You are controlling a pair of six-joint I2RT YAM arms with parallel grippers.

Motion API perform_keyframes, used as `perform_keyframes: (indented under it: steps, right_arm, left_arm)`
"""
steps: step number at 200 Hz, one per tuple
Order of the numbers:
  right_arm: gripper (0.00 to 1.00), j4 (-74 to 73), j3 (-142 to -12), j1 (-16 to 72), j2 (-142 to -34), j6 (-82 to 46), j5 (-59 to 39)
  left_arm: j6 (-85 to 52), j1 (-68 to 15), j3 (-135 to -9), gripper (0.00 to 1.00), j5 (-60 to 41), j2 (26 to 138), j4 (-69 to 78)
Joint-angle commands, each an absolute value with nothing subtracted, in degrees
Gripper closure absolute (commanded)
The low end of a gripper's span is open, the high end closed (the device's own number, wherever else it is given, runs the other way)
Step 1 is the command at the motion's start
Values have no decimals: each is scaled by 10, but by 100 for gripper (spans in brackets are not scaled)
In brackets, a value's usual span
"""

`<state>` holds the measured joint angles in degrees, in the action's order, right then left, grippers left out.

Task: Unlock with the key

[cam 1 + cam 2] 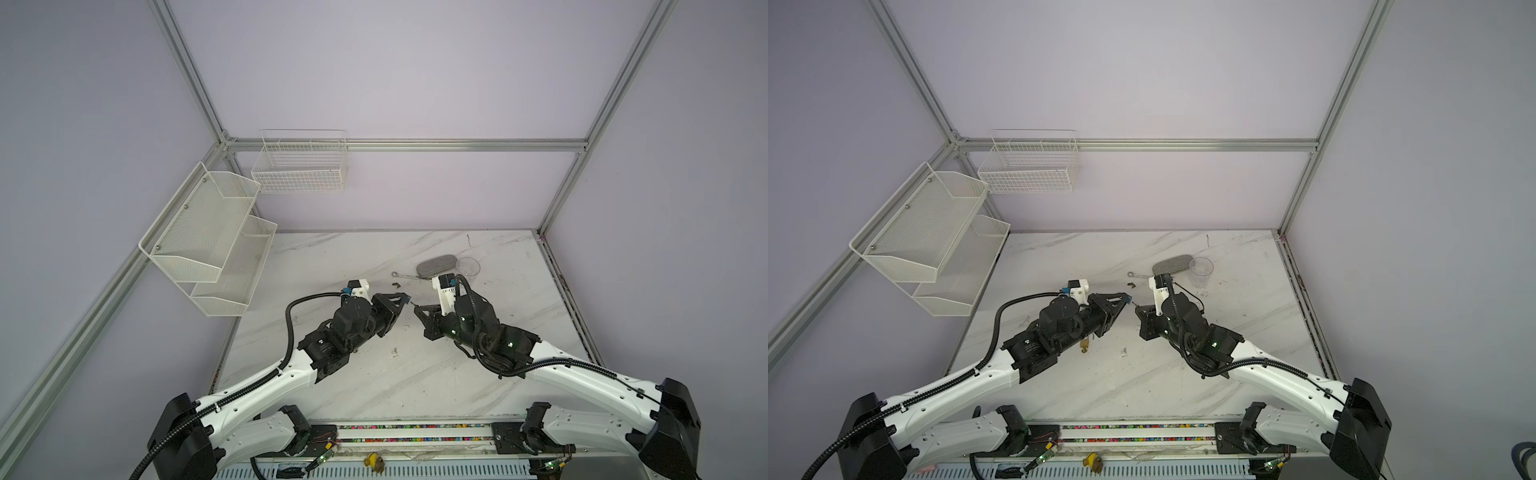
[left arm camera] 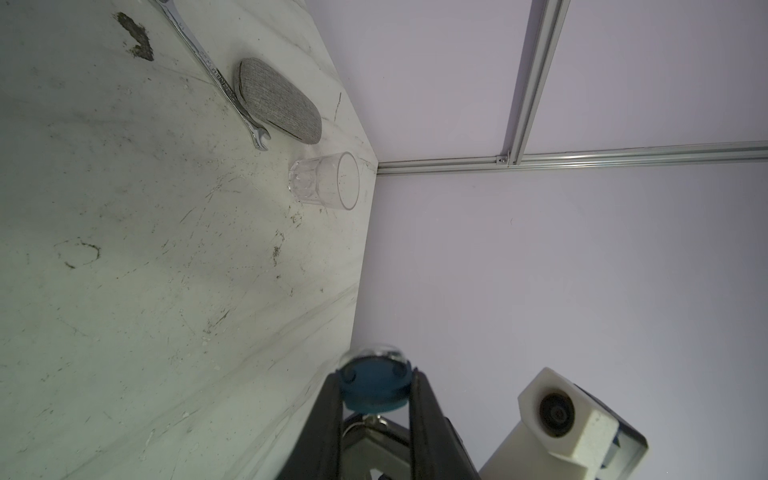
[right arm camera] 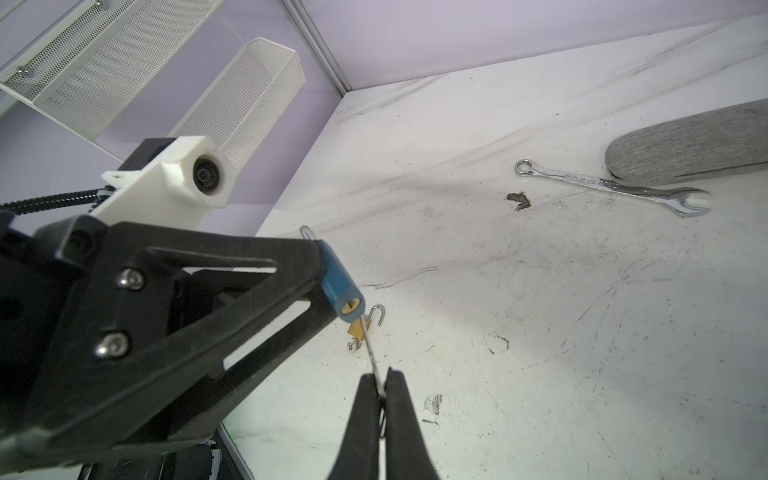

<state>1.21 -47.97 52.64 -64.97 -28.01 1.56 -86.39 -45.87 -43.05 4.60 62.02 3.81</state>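
I take the marble tabletop [image 1: 415, 374] as the base. Above it, the left hand [image 2: 376, 392] is clamped on the body of the blue lock [image 3: 338, 286]. The lock's shackle is in view at the end away from the key. The right hand [image 3: 381, 384] is pinched closed on the key [image 3: 371, 353], with the key's bow buried between the fingers. The blade tip sits beside the keyhole; it has not entered. A small brass padlock [image 3: 356, 330] lies on the tabletop, partly behind the blade, its shackle swung open.
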Motion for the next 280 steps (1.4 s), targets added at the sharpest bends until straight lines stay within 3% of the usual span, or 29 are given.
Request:
perform_keyframes:
  steps: [1,216,280]
  right_arm:
    - [100,13,-498,524,-653,-279,8]
    - [100,2,-505,521,-665,-250,-48]
    - [100,-14,-492,521,-662,-302,-38]
  left_arm:
    - [-847,-457,-419,100,36,620,68]
    - [-829,-454,-430,100,25,634,74]
    - [-833,-450,-429,100,33,643,89]
